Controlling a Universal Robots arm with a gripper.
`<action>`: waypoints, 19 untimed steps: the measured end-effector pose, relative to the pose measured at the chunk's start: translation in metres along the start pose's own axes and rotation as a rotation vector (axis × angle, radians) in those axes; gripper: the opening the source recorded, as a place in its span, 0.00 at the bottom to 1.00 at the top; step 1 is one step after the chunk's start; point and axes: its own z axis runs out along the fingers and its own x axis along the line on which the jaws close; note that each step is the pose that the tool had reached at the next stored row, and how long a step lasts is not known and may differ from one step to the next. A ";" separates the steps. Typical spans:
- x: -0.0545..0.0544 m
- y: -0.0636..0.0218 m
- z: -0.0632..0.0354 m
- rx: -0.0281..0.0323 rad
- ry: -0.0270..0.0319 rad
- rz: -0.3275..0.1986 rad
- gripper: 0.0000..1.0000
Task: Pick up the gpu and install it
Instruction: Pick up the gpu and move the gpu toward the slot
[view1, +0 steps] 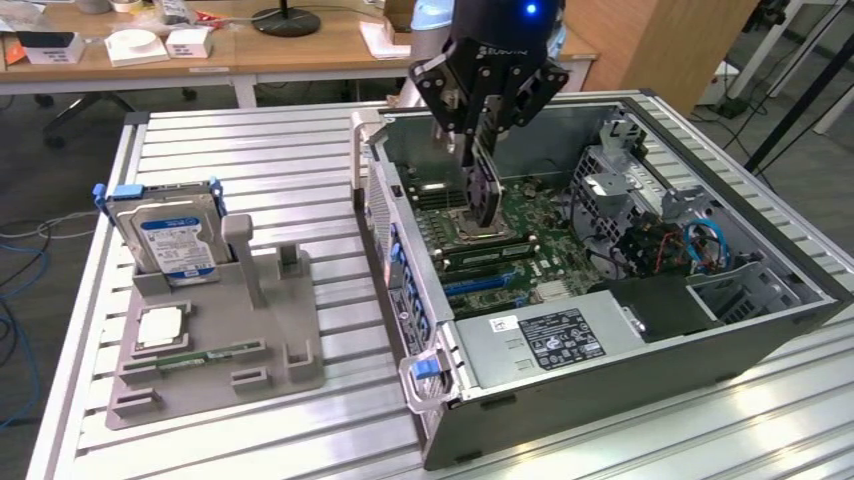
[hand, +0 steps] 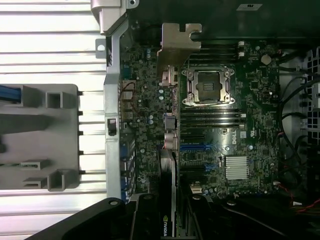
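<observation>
Tool (view1: 477, 148) pinching gpu (view1: 485, 200) by its top edge, card hanging edge-on over motherboard (view1: 534, 250) inside open case (view1: 627, 390). Looks light, stiff, fragile: grip bare edge, avoid contacts and chips.

Arm (view1: 487, 35) points down, end effector (view1: 478, 148) clamped on the gpu (view1: 485, 195).

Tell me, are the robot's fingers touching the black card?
Touching. The exterior view shows the fingers pinching the gpu by its top edge; it hangs from them.
</observation>
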 end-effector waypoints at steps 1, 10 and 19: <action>-0.001 0.0001 0.0000 0.0000 0.0000 0.000 0.26; -0.012 0.0006 0.0004 0.0000 -0.0001 0.000 0.26; -0.022 0.0010 0.0006 -0.0001 -0.0001 0.000 0.26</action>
